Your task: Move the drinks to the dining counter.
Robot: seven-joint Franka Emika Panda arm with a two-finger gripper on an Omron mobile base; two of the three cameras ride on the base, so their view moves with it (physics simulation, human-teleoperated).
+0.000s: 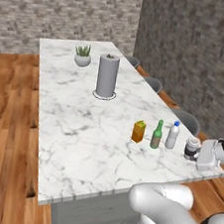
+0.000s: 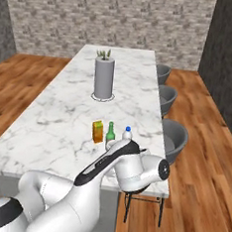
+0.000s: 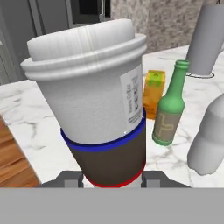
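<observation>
Dark brown paper cup with its pale lid stands upright between my claw fingers, pinched at its base. It's over the white marble desk, so next comes straight down, then release.

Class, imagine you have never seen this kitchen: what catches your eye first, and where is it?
The dark cup with pale lid looms between the fingertips of the end effector, at the near right end of the marble dining counter. Beside it stand the water bottle, green bottle and orange carton in a row. Farther back rises a tall grey cylinder.
</observation>
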